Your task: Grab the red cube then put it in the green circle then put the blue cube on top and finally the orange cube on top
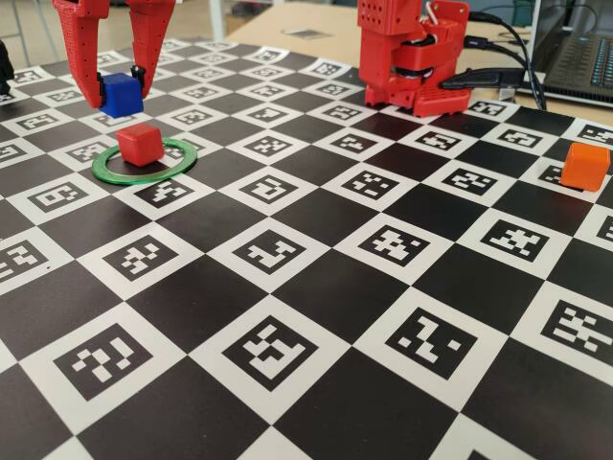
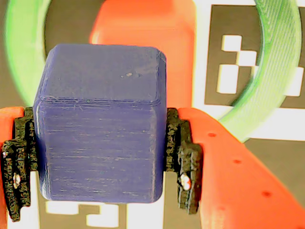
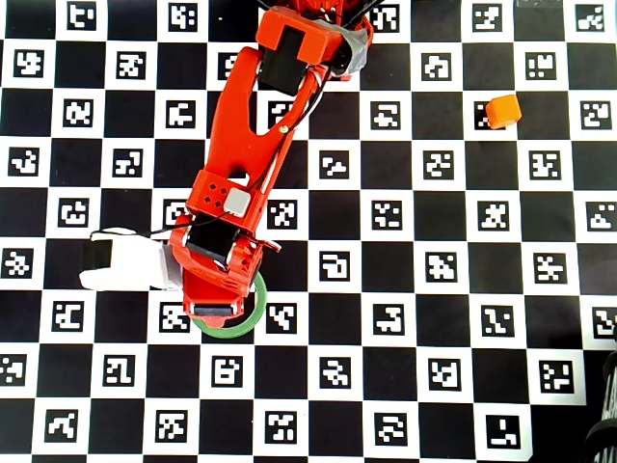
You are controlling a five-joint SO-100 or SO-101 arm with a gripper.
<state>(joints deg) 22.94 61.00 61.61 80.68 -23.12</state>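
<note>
The red cube (image 1: 140, 144) is already sitting inside the green circle (image 1: 144, 161), so the first step looks done. The gripper (image 1: 117, 94) is holding the blue cube (image 1: 121, 95) tightly between its two fingers, in the air above the green circle and slightly behind the red cube in the fixed view. The orange cube (image 1: 584, 165) is waiting on the table (image 1: 316, 287), well apart from the green circle. Stacking blue and orange is left. There are three cubes and one ring.
</note>
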